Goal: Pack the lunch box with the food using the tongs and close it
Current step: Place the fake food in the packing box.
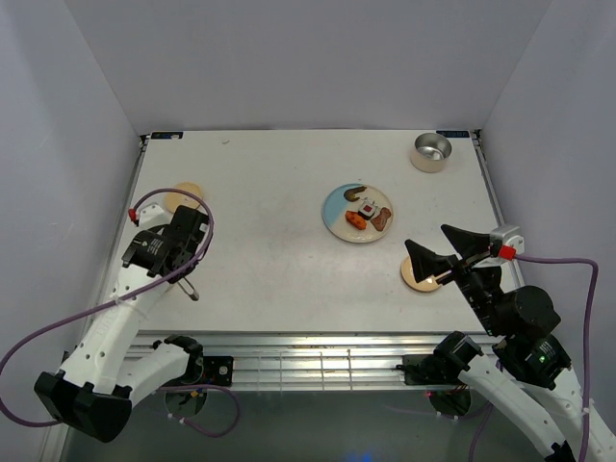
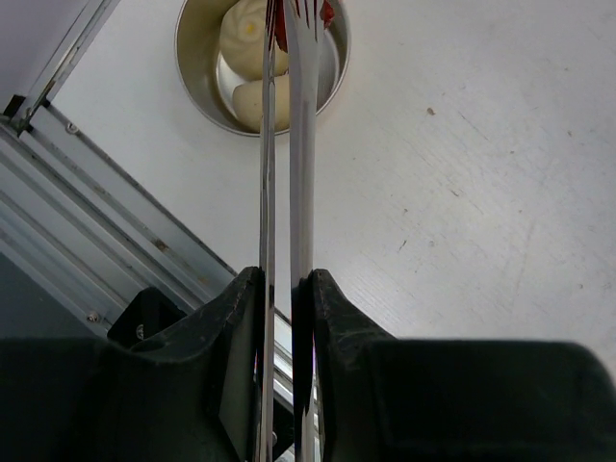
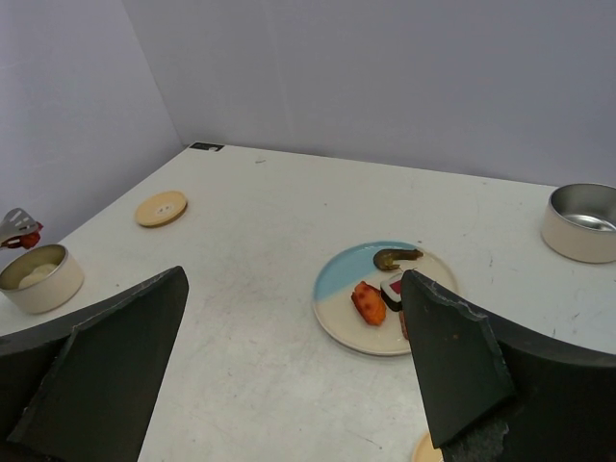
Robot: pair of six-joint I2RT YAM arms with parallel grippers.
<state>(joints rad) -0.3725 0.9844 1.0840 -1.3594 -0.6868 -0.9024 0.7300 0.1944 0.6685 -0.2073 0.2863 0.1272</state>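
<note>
My left gripper (image 2: 287, 279) is shut on the silver tongs (image 2: 300, 144), pressing the two arms close together. The tongs' tips reach over a round cream-walled lunch box (image 2: 192, 77) that holds pale dumpling lumps (image 2: 243, 38); a red piece (image 2: 326, 12) shows at the tips. In the top view the left gripper (image 1: 181, 243) hides this box. The blue-and-white plate (image 1: 337, 207) at mid-table carries an orange-red piece (image 3: 369, 301), a brown sausage (image 3: 397, 257) and a dark square piece (image 3: 393, 288). My right gripper (image 3: 294, 279) stands open and empty on the near side of the plate.
A tan round lid (image 1: 183, 197) lies behind the left gripper. Another tan lid (image 1: 419, 276) lies under the right gripper (image 1: 428, 239). A second metal bowl (image 1: 430, 151) stands at the back right corner. The table's near edge meets a metal rail (image 2: 87, 241).
</note>
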